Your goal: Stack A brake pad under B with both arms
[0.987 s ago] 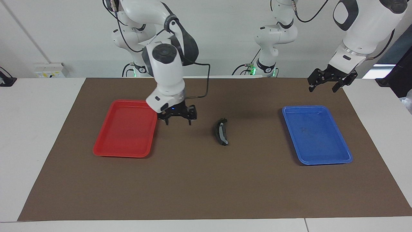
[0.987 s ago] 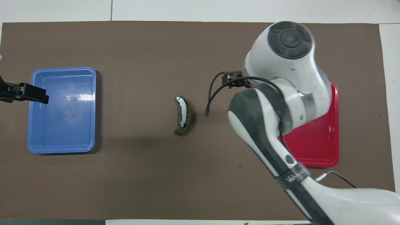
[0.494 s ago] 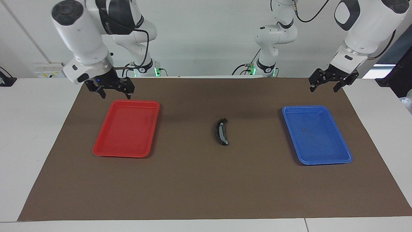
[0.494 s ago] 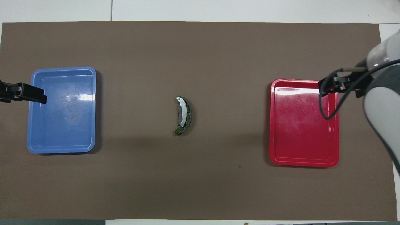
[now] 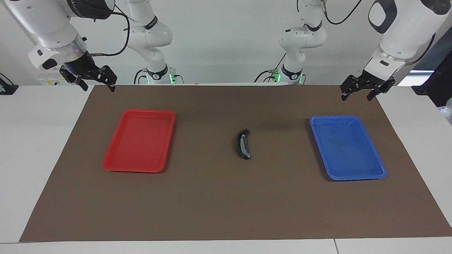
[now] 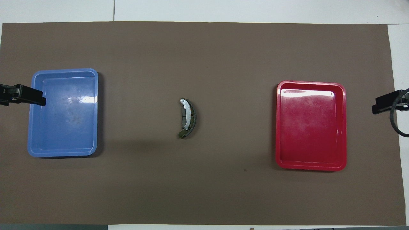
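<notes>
Facing view
- We list the B pad (image 5: 242,144), a curved black crescent with a lighter grey strip along its face, lying on the brown mat (image 5: 226,204) about midway between the two ends of the bench (image 5: 21,148).
- We cannot pick out the A brake pad as a separate piece here; only the one crescent-shaped outline shows.
- We list a red tray (image 5: 116,165) toward the right arm's end of the bench and a blue tray (image 5: 379,173) toward the left arm's end, each well apart from the crescent pad.
- We record the right end effector (image 5: 96,84) raised over the mat's corner at the robots' edge, right arm's end; its fingers stand spread and grip nothing.
- We record the left end effector (image 5: 356,96) raised over the mat's corner at the robots' edge, left arm's end; its fingers stand spread and grip nothing.

Overhead view
- We list the B pad (image 6: 192,118) at the middle of the mat (image 6: 204,191), with a shorter dark piece (image 6: 183,117) showing against its inner curve; we take this for the A brake pad, though which lies on top we cannot tell.
- We list the blue tray (image 6: 30,140) and the red tray (image 6: 343,127) at the two ends.
- We see one black finger of the left end effector (image 6: 28,97) over the blue tray's outer rim.
- We see a finger of the right end effector (image 6: 386,103) over the mat's end edge, clear of the red tray.
</notes>
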